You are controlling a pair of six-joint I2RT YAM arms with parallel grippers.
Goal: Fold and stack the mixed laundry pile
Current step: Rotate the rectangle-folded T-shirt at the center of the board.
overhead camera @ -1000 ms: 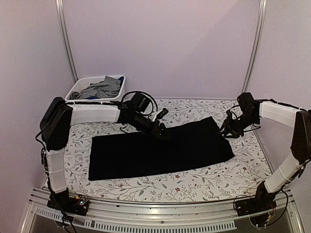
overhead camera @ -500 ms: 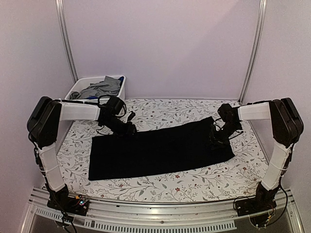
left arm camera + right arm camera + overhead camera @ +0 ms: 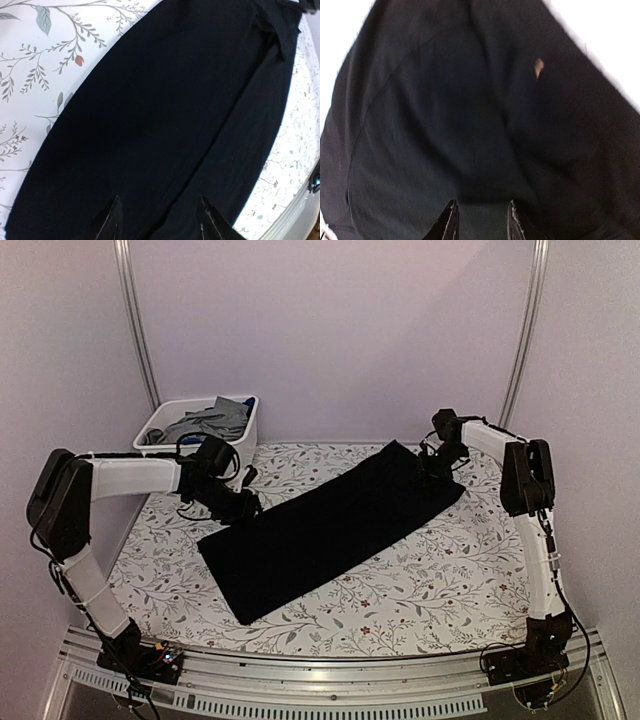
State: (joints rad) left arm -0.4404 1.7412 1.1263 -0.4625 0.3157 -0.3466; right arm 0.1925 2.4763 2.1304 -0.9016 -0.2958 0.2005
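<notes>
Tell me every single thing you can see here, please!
table: one, white cloth with a flowery print, fills the middle
metal rail: one, silver, along the near edge
bin: one, white, far left corner
grey garment: one, grey, heaped in the bin
T-shirt: one, black, folded into a long strip, lying slantwise on the table
left arm: one, white and black, left side
right arm: one, white and black, right side
left gripper: one, black, at the T-shirt's left corner
right gripper: one, black, at the T-shirt's far right end
</notes>
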